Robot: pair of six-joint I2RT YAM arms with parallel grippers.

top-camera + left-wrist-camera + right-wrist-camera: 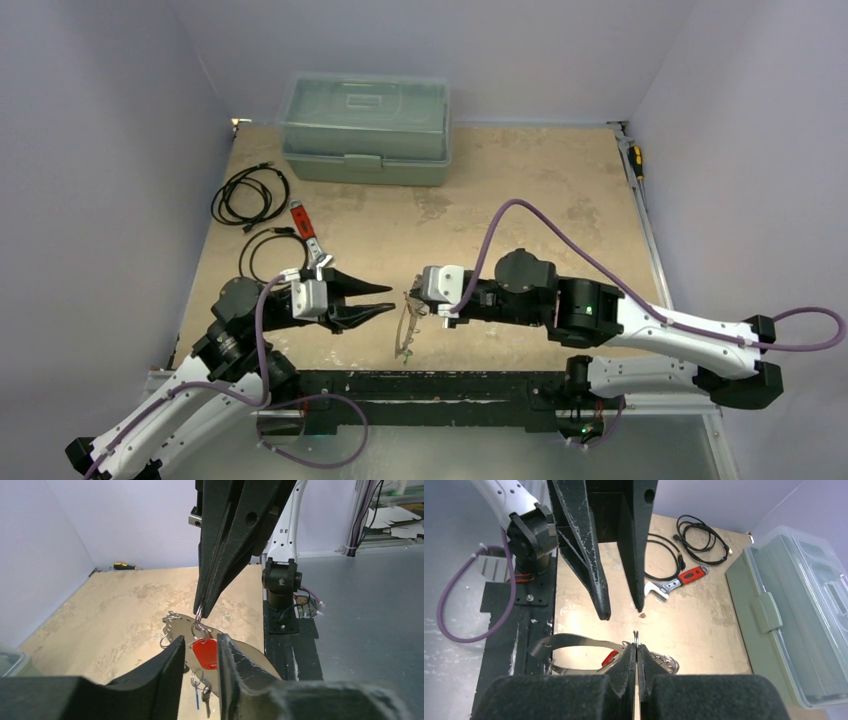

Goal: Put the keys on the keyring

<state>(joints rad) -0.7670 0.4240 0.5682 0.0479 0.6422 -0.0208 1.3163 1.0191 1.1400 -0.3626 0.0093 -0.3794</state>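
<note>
Keyring [569,639] and red key [205,654] hang above the counter [500,200] from the clenched right claw [636,649], presumably steadied for the released left claw [201,641].

The top camera looks steeply down from above and behind the arm bases [582,373], facing the far edge of the table [500,190]. It is far enough back to take in the whole table, the box [365,115] at the far edge and the cables [250,190] near the left edge. The left wrist camera sits close behind the left gripper [201,642]. It looks low across the table toward the far right corner, with the right gripper [202,610] near and head-on. The right wrist camera sits just behind the right gripper, looking down toward the left edge, with the box at its right. All three views share the gap between the grippers, where the keyring [569,640] hangs.
</note>
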